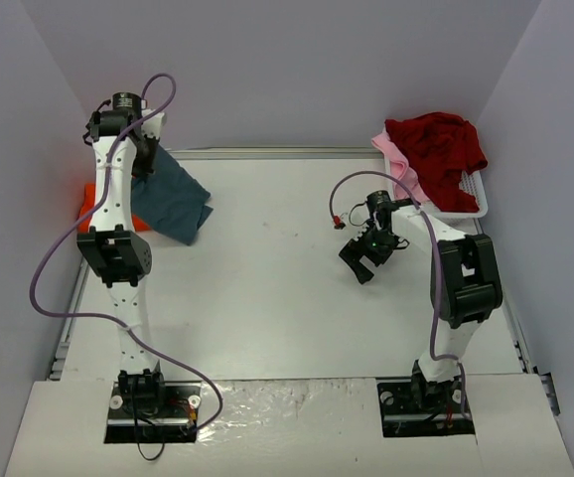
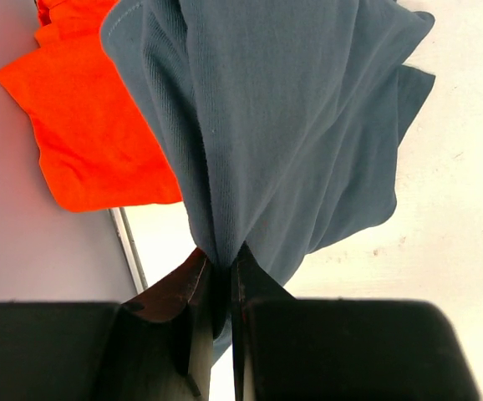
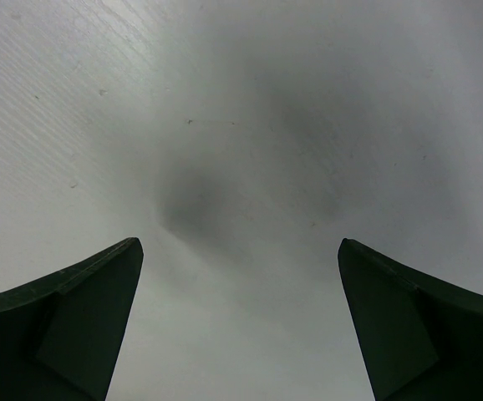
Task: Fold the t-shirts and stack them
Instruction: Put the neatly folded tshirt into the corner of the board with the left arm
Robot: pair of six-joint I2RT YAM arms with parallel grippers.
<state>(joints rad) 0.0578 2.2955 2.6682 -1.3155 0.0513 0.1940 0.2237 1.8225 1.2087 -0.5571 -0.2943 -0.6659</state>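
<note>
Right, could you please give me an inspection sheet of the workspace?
Surface: white table, bare in the middle.
Job's things: blue-grey t-shirt lifted at far left; orange t-shirt beside it by the wall; dark red t-shirt and pink t-shirt heaped in the white basket, far right.
Clutter: nothing seen.
Grippers: left jaws shut on the blue-grey t-shirt; right jaws open, empty, over bare table.
Cables: purple cables hang in loose loops on both sides.
Surroundings: plain grey walls on three sides.
</note>
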